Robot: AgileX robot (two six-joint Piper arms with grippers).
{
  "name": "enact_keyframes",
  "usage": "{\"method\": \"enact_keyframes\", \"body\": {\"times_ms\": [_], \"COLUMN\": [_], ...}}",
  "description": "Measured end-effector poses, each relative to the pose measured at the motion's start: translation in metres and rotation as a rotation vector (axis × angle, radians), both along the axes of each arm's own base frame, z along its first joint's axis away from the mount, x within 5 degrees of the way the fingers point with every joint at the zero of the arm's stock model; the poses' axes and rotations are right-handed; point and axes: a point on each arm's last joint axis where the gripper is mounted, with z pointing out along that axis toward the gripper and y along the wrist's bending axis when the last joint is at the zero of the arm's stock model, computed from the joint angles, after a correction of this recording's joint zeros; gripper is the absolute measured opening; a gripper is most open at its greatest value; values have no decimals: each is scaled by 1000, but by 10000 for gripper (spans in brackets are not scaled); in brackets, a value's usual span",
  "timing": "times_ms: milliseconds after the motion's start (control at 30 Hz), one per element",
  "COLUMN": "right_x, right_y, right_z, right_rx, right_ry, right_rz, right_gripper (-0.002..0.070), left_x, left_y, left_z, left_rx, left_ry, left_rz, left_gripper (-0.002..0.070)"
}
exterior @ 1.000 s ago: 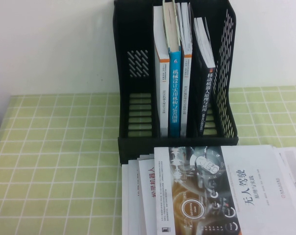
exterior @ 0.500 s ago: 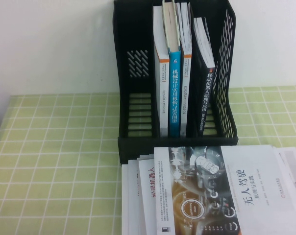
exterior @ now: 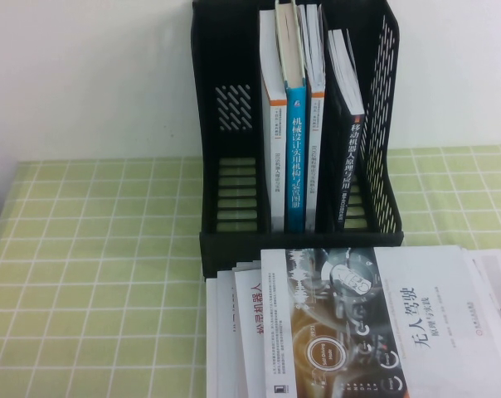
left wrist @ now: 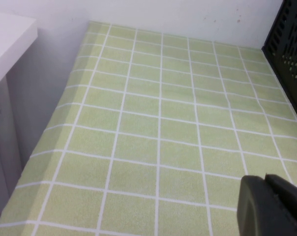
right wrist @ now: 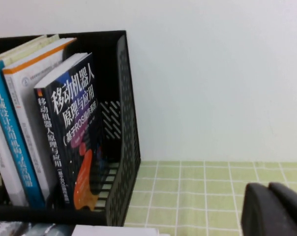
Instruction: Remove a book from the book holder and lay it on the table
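I saw the large thick book with the dark orange-glowing cover (exterior: 358,327) lying flat on the yellow-green gridded worktop (exterior: 93,274), just before the tall black plastic book holder (exterior: 226,166). The right end effector (right wrist: 275,209), beside the holder, was pressed together; the left end effector (left wrist: 272,206) hovered over bare cloth, its state I cannot tell.

Table (exterior: 93,274) left of book holder (exterior: 226,124) bare, open passage. Holder's left compartment vacant; middle packed with upright books (exterior: 294,124). Book (exterior: 358,323) and booklets cover table before holder. Right side (right wrist: 207,191) bare.
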Motion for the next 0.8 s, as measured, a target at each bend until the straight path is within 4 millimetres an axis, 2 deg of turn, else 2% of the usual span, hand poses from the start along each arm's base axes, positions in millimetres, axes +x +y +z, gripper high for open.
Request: {"method": "enact_keyframes", "body": {"times_ms": [233,600,800], "right_x": [0,-21,-23], "right_y": [3,-3,-7], "right_z": [-10,-45,-68], "right_rx": [-52,-158,-143], "right_ry": [-20,2,29], "right_rz": [37,19,-52], "right_gripper": [-2,-2,-2], "left_x": [0,0,0], "left_y": [0,0,0], "left_z": [0,0,0], "left_rx": [0,0,-2], "left_ry": [0,0,0], "left_rz": [0,0,1], "left_gripper": [-3,-3,-3]}}
